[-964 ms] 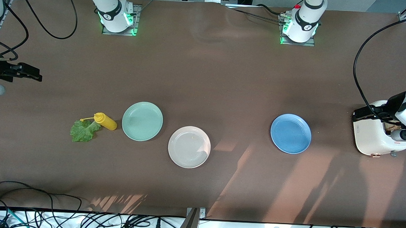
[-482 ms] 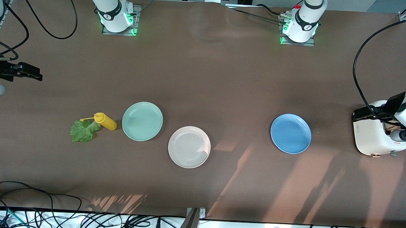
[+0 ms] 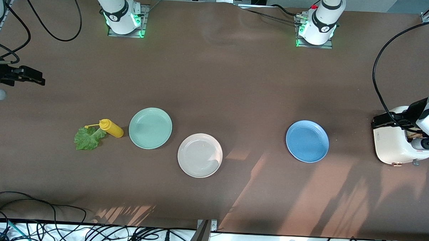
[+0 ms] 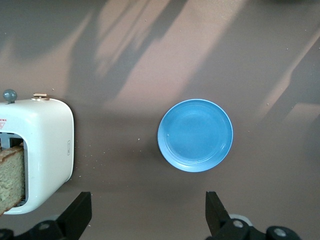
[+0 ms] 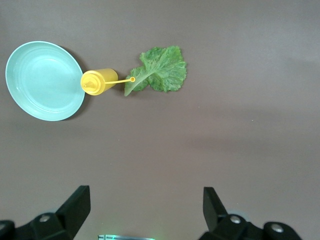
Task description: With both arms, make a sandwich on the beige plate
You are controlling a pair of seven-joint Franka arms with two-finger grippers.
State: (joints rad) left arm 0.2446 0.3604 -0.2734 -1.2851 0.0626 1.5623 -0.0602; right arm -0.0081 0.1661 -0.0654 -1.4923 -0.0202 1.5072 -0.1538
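Beige plate (image 3: 200, 155): round, shallow, smooth, plain-rimmed, bare.

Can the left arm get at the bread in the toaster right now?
Probably yes. The left claw hangs open beside the toaster, and the bread stands up out of the slot with nothing covering it.

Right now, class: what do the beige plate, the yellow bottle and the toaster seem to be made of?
Beige plate: probably plastic or glazed ceramic; smooth, evenly coloured, with a soft sheen. Yellow bottle: likely soft squeeze plastic; opaque, with a thin nozzle and tethered cap. Toaster: glossy white shell, plastic or enamelled metal; rounded corners catch highlights.
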